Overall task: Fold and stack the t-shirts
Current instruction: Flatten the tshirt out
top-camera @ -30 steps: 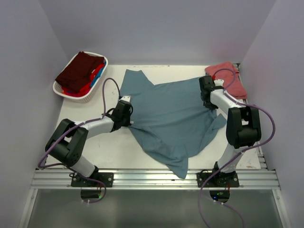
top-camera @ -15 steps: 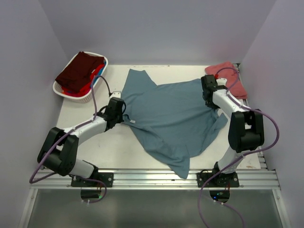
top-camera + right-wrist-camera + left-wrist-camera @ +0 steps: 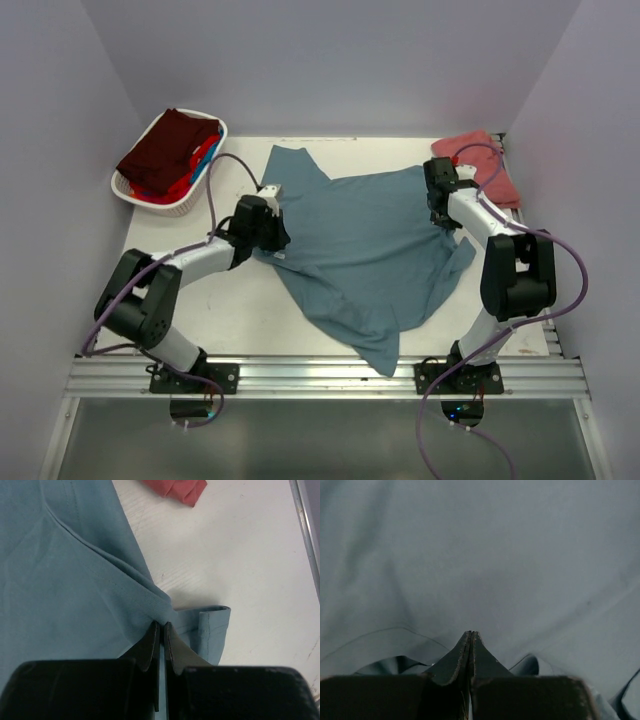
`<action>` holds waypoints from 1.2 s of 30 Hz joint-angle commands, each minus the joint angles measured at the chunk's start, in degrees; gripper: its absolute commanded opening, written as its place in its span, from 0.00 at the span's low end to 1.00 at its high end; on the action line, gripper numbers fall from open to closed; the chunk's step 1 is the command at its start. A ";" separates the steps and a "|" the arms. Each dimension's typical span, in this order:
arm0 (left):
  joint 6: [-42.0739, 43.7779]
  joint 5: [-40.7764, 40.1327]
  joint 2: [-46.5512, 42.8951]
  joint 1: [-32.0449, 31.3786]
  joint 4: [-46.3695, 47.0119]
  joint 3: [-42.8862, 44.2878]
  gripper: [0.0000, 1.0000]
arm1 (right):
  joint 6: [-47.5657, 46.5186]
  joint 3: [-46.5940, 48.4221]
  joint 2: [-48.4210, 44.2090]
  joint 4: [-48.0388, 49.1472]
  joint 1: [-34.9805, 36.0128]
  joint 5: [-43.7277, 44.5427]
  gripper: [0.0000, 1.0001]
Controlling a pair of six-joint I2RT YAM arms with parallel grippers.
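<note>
A large teal-blue t-shirt (image 3: 370, 250) lies spread and creased across the middle of the table. My left gripper (image 3: 270, 232) sits over its left edge, jaws shut (image 3: 471, 634), with cloth (image 3: 490, 565) filling the left wrist view. My right gripper (image 3: 441, 207) is at the shirt's right edge, shut (image 3: 161, 625) on a pinched fold of teal cloth (image 3: 75, 590) beside a sleeve hem (image 3: 212, 627). A folded salmon-red t-shirt (image 3: 487, 165) lies at the back right; its corner (image 3: 175, 489) shows in the right wrist view.
A white oval basket (image 3: 132, 190) at the back left holds a dark maroon shirt (image 3: 170, 148) over bright blue and red ones. A metal rail (image 3: 320, 375) runs along the near edge. Walls close in on three sides.
My left gripper swung out to the left, then came back right and further over the teal shirt's left edge. The right gripper shifted slightly toward the back and has since held still.
</note>
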 commanded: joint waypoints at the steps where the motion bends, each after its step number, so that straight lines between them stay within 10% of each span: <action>1: -0.43 8.45 3.72 -0.56 2.26 -0.03 0.00 | 1.16 1.16 -0.43 1.40 -0.34 -1.50 0.00; 36: -3.16 -23.97 11.03 10.25 -23.49 5.24 0.00 | 6.17 4.06 8.53 -3.51 -3.68 7.43 0.00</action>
